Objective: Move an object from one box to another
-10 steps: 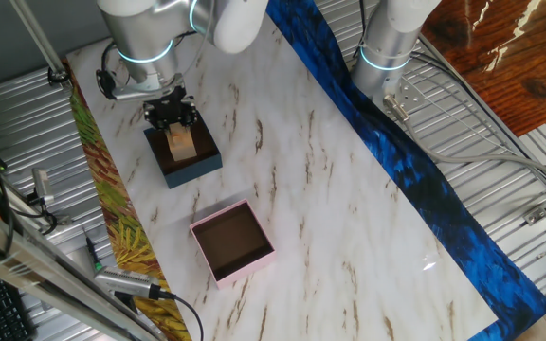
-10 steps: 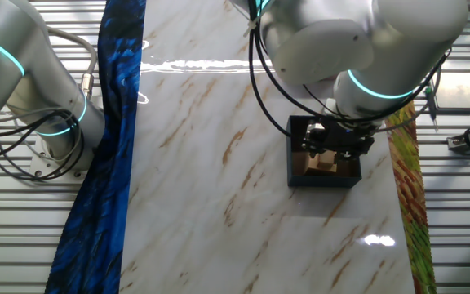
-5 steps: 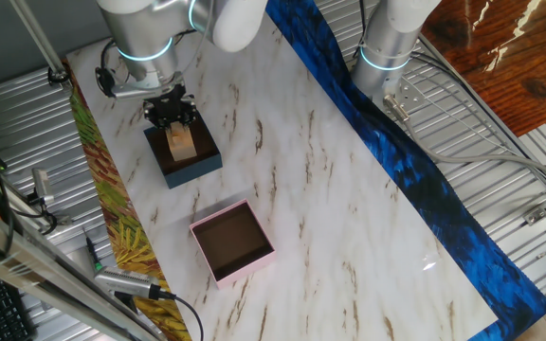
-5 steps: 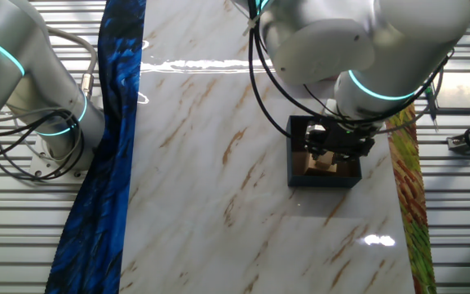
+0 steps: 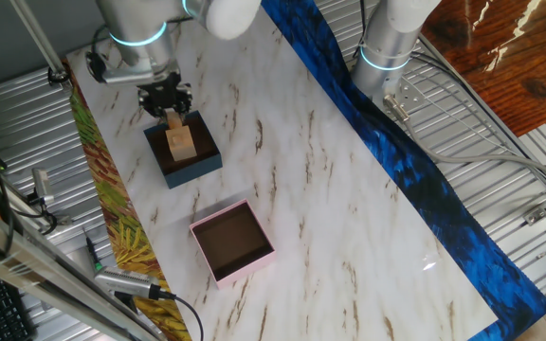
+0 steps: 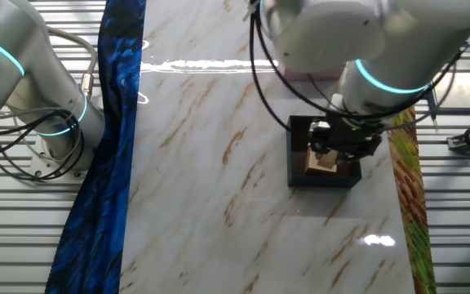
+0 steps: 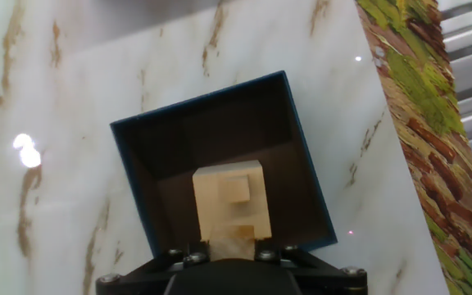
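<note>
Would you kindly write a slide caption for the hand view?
Gripper shut on the pale wooden block, over the navy-blue box on the marble table.

Gripper (image 7: 232,246) fingertips at lower frame edge

Glossy marble-look table (image 5: 330,189); pale, matt wooden block (image 7: 230,203); matt navy box (image 7: 211,115); matt pink box (image 5: 232,241); shiny blue cloth (image 5: 415,180).
</note>
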Controlling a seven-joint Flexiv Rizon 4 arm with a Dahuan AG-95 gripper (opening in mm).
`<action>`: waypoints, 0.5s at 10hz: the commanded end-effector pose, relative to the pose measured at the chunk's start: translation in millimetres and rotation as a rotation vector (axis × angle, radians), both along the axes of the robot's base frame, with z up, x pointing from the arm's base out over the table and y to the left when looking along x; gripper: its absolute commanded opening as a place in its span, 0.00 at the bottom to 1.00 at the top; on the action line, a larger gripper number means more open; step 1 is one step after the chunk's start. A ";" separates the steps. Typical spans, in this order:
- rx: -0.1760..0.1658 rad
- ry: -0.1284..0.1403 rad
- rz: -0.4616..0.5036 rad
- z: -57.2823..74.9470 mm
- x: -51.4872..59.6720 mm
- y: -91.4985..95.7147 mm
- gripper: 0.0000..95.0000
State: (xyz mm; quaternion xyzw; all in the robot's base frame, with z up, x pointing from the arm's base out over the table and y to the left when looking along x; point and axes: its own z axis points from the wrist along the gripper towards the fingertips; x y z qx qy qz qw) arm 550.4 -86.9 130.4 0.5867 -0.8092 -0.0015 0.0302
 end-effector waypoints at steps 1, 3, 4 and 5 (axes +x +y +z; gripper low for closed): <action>-0.012 -0.003 -0.014 9.8 -3.1 3.2 0.00; -0.026 -0.001 -0.030 20.6 -5.4 6.1 0.00; -0.037 -0.002 -0.035 20.6 -5.4 6.1 0.00; -0.037 0.000 -0.039 20.6 -5.4 6.1 0.00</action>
